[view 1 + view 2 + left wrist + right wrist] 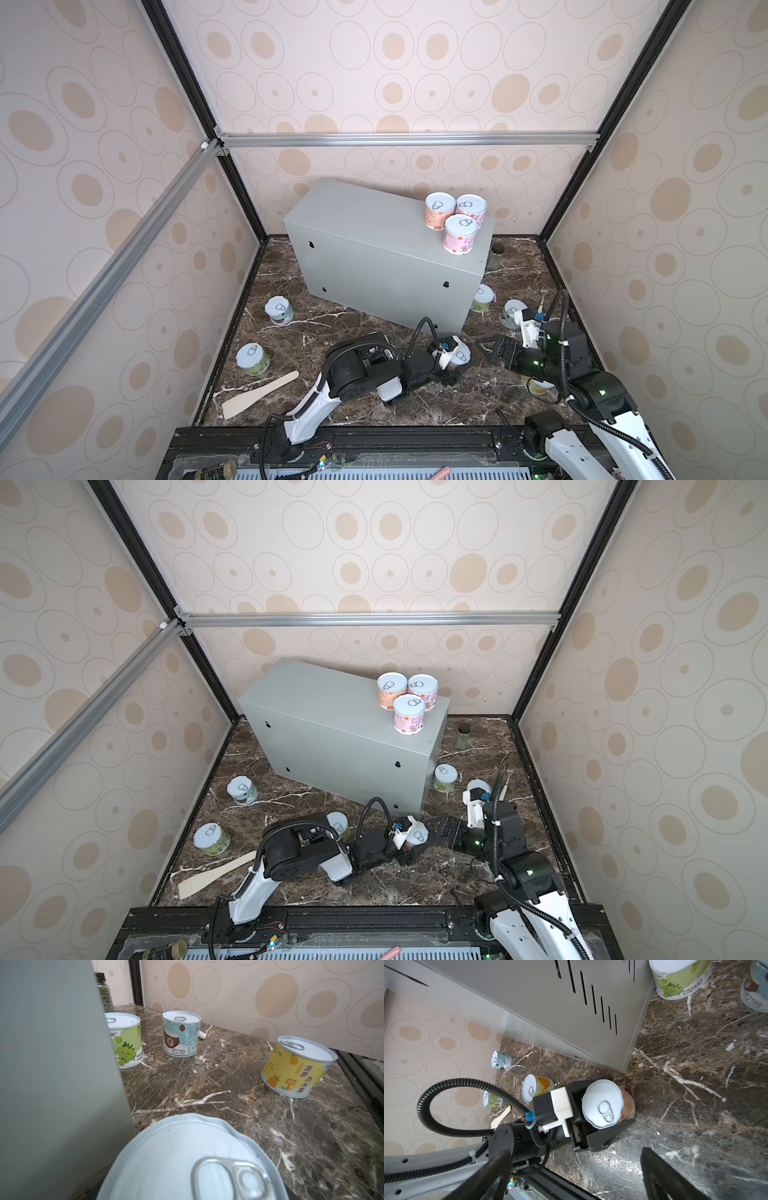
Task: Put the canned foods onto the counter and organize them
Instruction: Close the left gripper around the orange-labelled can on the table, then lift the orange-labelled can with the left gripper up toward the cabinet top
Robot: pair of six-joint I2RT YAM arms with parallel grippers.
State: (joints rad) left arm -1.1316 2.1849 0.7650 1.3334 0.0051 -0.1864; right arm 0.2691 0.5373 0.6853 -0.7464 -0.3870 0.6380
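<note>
Pinching a short orange-labelled tin (600,1099) with a silver pull-tab lid, the left gripper (620,1103) grasps it low on the dark marble floor (695,1084), by the near right corner of the pale grey metal counter (374,257). The right gripper (484,347) hangs wide open alongside. Next call, I reckon: lift clear, then set it beside the three pastel tins (460,232) up top.

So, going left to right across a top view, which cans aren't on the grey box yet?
Green-label can → pale teal can → yellow-label can behind left arm → orange-label can in left gripper → second green-label can by grey box → half-hidden can by right arm.
</note>
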